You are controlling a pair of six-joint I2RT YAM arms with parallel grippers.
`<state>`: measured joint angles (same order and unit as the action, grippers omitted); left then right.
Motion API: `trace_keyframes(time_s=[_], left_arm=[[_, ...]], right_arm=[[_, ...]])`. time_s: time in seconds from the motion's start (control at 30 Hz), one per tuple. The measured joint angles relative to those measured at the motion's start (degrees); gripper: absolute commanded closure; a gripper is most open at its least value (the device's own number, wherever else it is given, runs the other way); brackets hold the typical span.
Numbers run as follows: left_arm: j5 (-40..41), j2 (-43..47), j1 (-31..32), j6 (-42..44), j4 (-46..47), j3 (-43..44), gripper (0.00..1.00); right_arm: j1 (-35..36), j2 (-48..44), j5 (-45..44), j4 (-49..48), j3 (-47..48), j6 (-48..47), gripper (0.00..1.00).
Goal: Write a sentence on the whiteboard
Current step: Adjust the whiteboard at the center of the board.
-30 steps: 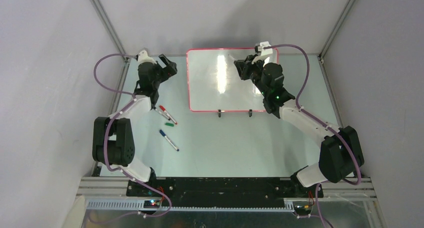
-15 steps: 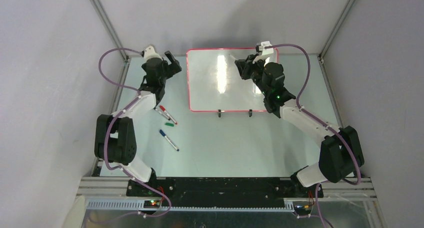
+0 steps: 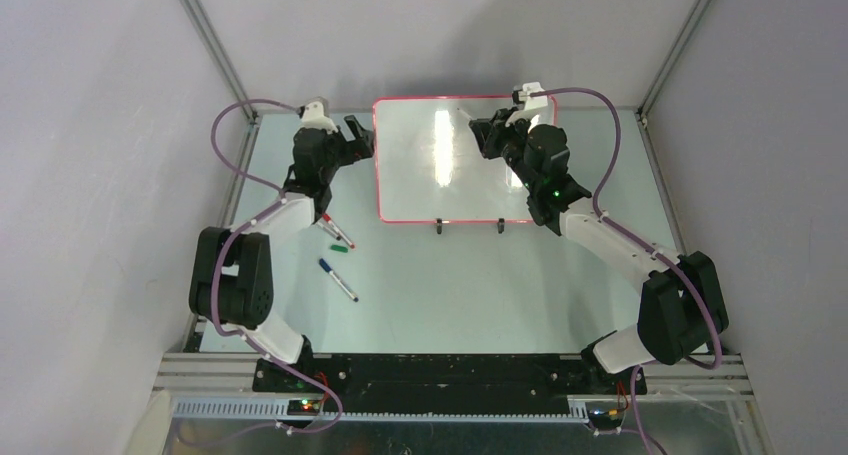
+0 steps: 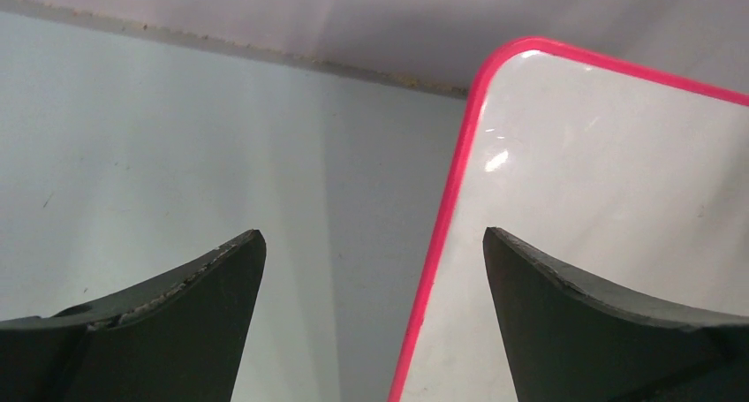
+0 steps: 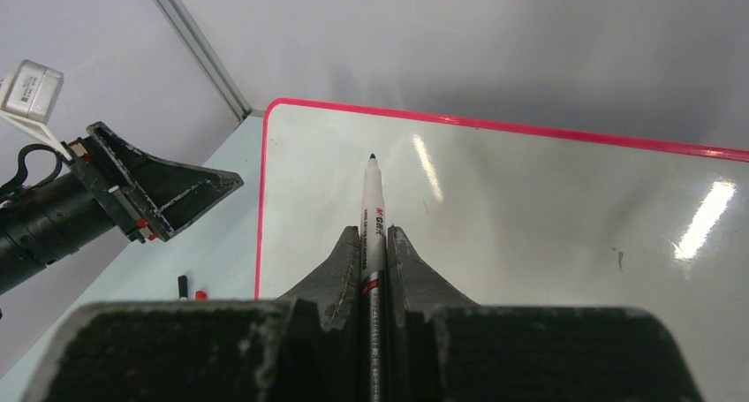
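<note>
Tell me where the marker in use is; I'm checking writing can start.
In the right wrist view the marker is clamped in the right tool, tip out over the left part of the whiteboard.

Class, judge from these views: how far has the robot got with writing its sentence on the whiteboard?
Done: the right gripper is shut on an uncapped marker. In hand: its tip points over the whiteboard, while the open left gripper straddles the board's left rim. Left: all the writing; no letters show on the board.
</note>
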<state>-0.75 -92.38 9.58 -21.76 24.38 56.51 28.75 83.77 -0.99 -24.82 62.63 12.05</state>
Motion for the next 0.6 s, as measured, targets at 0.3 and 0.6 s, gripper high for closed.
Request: trace_keyframes(time_s=[0.3, 0.6], left_arm=[[-4.52, -0.83, -0.37, -0.26, 6.93, -2.58, 0.05], [-12.02, -4.85, -2.71, -4.50, 11.56, -2.51, 0.09]], right_arm=[[0.00, 0.00, 0.00, -0.39, 0.00, 0.35, 1.00], [0.00, 0.00, 0.00, -0.39, 0.00, 0.37, 1.00]])
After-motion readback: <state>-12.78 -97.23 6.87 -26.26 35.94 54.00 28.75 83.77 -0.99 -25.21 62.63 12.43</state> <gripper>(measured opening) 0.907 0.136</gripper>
